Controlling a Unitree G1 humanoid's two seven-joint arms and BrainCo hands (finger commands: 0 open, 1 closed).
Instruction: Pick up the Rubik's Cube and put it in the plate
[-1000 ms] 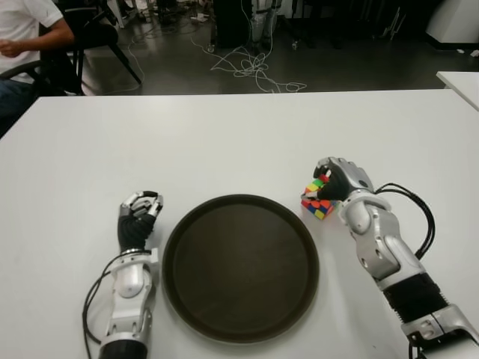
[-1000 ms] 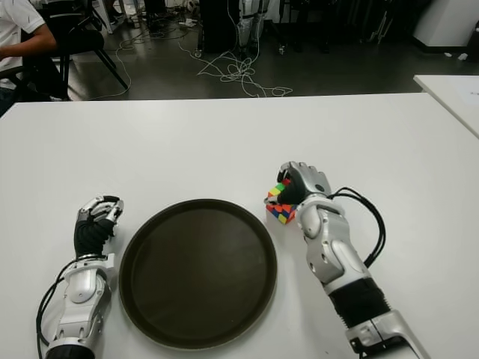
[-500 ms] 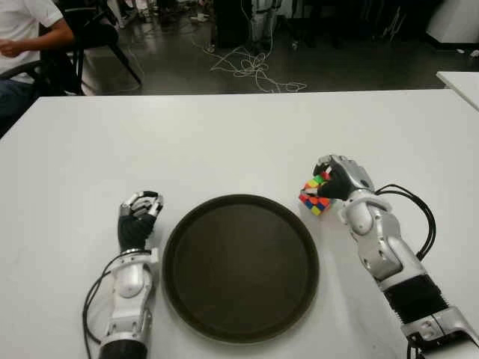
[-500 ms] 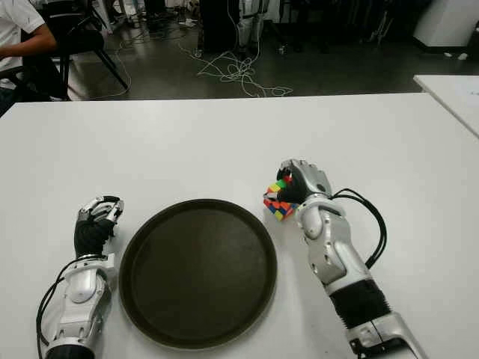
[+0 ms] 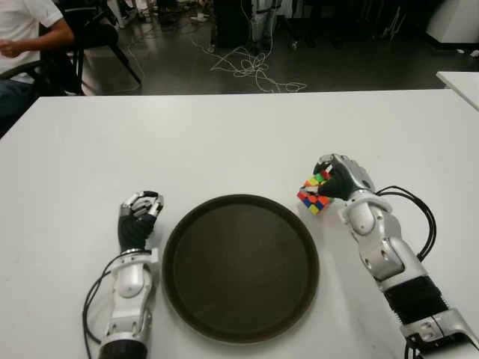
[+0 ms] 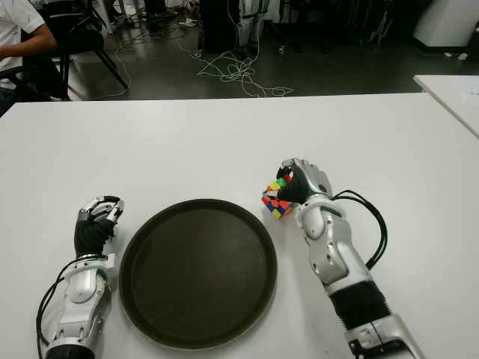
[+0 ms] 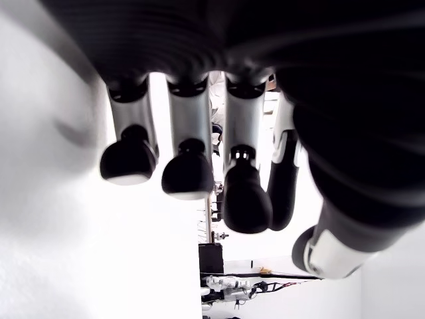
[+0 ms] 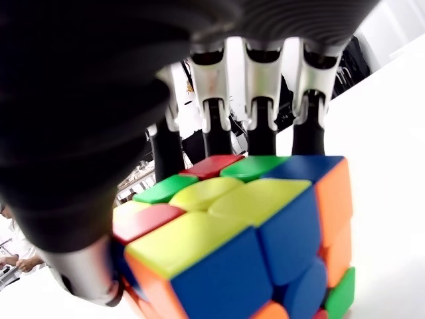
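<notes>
1. Gripping the multicoloured Rubik's Cube (image 5: 314,196), the silver-and-black right hand (image 5: 340,178) sits right of centre in the eye views, just past the upper-right rim of the plate. In the right wrist view its fingers (image 8: 259,116) curl over the far side of the cube, with the thumb at the near corner, so the cube is clasped. The cube looks tilted, and whether its low corner touches the table cannot be told.
2. Judged from this, the step in hand is the pick-up and carry: the cube is held but lies outside the plate.
3. The next move calls for bringing the cube toward frame left over the round dark brown plate (image 5: 241,314), lowering it onto the bare plate floor, then loosening the fingers.
4. Nothing lies between cube and plate; only the plate's low raised rim has to be cleared.
5. The left hand (image 5: 138,217) shows just left of the plate, lower left of frame, fingers curled and holding nothing.
6. Around: the white table (image 5: 224,134), a tangle of cables on the dark floor (image 5: 251,67) at upper centre, and a seated person (image 5: 26,30) at upper left.
</notes>
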